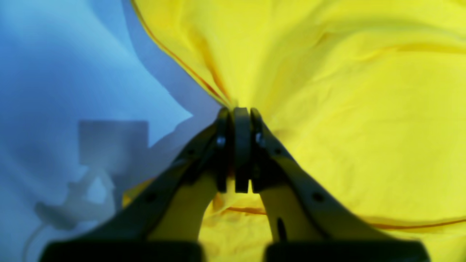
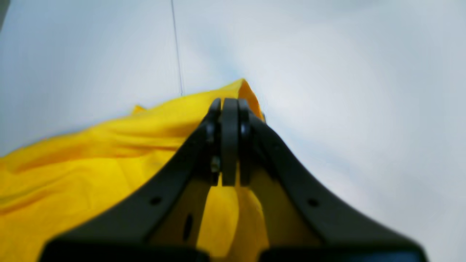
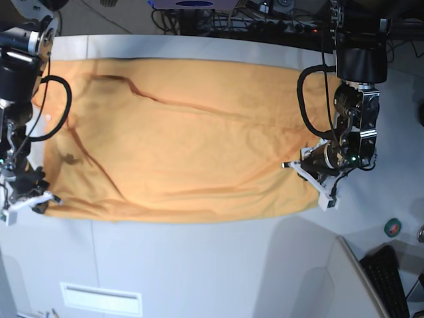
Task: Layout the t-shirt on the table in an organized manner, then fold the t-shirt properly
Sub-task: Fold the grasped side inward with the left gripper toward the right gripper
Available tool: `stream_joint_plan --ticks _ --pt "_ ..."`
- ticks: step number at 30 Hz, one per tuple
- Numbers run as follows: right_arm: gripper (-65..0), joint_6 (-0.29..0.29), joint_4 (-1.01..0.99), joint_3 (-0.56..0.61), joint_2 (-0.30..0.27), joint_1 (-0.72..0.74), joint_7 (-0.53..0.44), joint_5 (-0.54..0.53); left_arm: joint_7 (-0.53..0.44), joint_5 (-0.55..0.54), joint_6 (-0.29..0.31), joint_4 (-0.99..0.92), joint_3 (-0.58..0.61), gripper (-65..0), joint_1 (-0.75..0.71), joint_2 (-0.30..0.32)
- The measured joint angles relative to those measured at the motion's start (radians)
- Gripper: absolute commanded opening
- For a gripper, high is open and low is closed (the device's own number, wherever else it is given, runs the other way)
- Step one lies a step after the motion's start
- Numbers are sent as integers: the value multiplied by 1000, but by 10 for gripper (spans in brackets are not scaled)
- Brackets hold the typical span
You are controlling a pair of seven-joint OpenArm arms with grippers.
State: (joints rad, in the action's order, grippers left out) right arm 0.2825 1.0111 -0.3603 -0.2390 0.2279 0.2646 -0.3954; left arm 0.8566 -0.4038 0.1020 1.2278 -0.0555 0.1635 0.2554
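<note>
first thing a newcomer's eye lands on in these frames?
The big orange-yellow cotton t-shirt, spread wide across the white-grey table and filling the middle of the base view. Next, the two black grippers pinching its near corners: the left gripper and the right gripper, each shut on a bunched fabric edge.

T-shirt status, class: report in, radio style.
Left gripper shut on t-shirt. Right gripper shut on its other end. Shirt spread wide across table, a few creases. Nothing in the way.
</note>
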Motion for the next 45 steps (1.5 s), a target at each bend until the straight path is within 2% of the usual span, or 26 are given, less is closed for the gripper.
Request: stream_joint_plan --ticks 4,11,15,30,31,35,37,38,45 --pt "-650 1 91 0 21 -35 0 2 1 0 3 0 0 -650 0 2" --pt "-650 1 95 0 28 -48 3 6 6 3 3 72 1 -650 -22 2" --pt "-650 1 95 0 30 -48 4 6 126 -7 3 162 -4 -650 -58 17" --pt "-650 1 95 0 29 -46 6 6 248 -9 2 177 -13 -650 -139 18" --pt "-650 1 95 1 28 -46 6 6 262 -12 3 177 -21 -591 -139 16" --pt "-650 1 95 0 26 -47 5 6 276 -10 3 199 -126 -232 -177 11" --pt "-650 1 95 0 27 -47 6 6 281 0 0 222 -165 -135 -198 17" --pt "-650 1 95 0 27 -46 6 7 281 0 0 237 -181 -117 -208 19" --pt "-650 1 95 1 25 -46 6 6 275 -3 2 251 -294 -115 -189 16"
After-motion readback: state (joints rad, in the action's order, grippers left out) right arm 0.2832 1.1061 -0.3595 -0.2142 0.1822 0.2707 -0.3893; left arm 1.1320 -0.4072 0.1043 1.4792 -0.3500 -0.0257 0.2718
